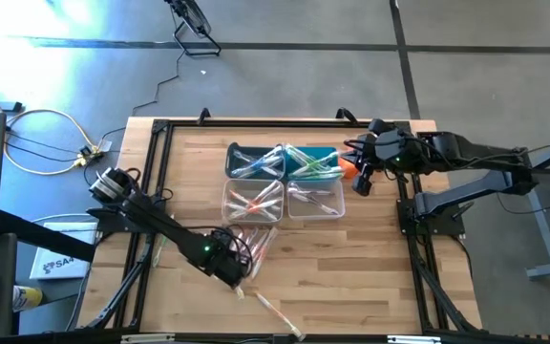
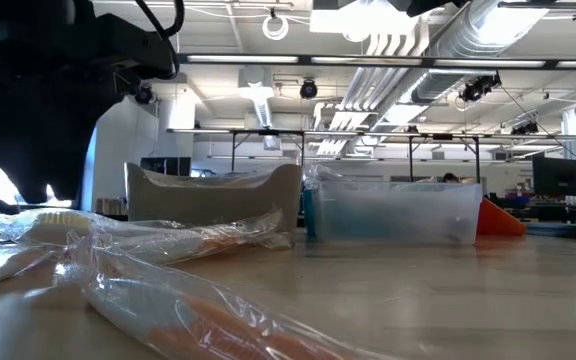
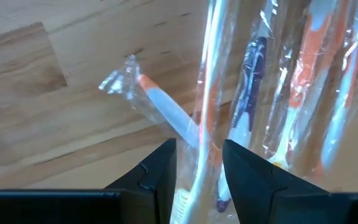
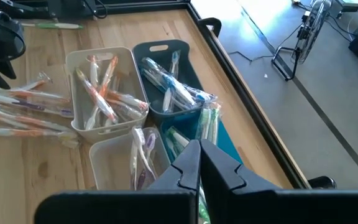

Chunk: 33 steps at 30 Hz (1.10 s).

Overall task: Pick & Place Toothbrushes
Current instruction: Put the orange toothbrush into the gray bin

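A loose pile of wrapped toothbrushes (image 1: 254, 241) lies flat on the wooden table in front of the bins (image 1: 285, 180). My left gripper (image 1: 235, 275) hangs over the pile's near end, pointing steeply down and open. In the left wrist view its fingers (image 3: 160, 177) stand on either side of a whitish-handled toothbrush (image 3: 205, 93), with an orange one (image 3: 166, 113) and a blue one (image 3: 248, 81) close by. I cannot tell whether they touch a wrapper. My right gripper (image 1: 361, 182) is shut (image 4: 199, 152) and holds nothing, raised at the bins' right side.
Two dark bins (image 4: 166, 74) at the back and a beige-grey and a clear bin (image 4: 101, 93) in front hold toothbrushes sorted by colour. An orange cloth (image 1: 349, 168) lies by the right gripper. One wrapped toothbrush (image 1: 277, 311) lies alone near the table's near edge. Black frame rails (image 1: 156, 191) run along the table's sides.
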### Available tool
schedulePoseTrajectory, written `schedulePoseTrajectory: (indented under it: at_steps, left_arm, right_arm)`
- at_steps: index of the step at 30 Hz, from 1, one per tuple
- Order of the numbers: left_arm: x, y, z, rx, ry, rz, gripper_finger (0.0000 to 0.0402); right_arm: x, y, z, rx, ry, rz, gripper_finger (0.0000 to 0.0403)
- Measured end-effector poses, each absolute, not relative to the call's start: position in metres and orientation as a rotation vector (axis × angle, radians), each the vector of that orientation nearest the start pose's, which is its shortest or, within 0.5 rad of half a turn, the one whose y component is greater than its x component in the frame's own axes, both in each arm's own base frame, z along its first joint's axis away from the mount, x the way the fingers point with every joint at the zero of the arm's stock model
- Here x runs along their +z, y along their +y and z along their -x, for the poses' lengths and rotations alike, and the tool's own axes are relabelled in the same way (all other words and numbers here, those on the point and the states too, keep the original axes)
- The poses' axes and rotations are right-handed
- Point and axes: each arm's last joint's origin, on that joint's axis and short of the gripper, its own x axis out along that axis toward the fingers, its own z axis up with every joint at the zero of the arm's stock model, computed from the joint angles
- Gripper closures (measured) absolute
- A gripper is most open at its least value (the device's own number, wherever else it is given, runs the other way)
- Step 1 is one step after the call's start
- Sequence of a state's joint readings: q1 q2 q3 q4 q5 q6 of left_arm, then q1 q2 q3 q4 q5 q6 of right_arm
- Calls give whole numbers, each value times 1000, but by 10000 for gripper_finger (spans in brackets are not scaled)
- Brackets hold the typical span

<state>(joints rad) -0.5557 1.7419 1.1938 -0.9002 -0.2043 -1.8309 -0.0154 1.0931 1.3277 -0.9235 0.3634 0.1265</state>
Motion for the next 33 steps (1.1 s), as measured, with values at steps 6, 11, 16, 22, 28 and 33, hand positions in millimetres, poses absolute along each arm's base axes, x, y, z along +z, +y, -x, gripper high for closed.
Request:
schedulePoseTrajectory:
  at_steps: [6, 11, 16, 22, 28, 33]
  left_arm:
    - [185, -165, -277, 917, 1084, 1002, 275]
    - [176, -167, -280, 951, 1086, 1001, 275]
    - [169, -168, -281, 993, 1081, 1016, 275]
    - [169, -167, -281, 995, 1066, 1012, 275]
    - [168, -166, -282, 995, 1063, 1017, 280]
    - [160, -162, -282, 990, 1051, 1037, 314]
  right_arm:
    - [393, -13, -196, -406, 658, 0, 400]
    - [393, -13, -196, -406, 658, 0, 400]
    - [393, -13, -196, -406, 658, 0, 400]
    - [393, -13, -196, -406, 658, 0, 400]
    - [393, -13, -196, -406, 659, 0, 400]
    - [393, -13, -196, -406, 660, 0, 400]
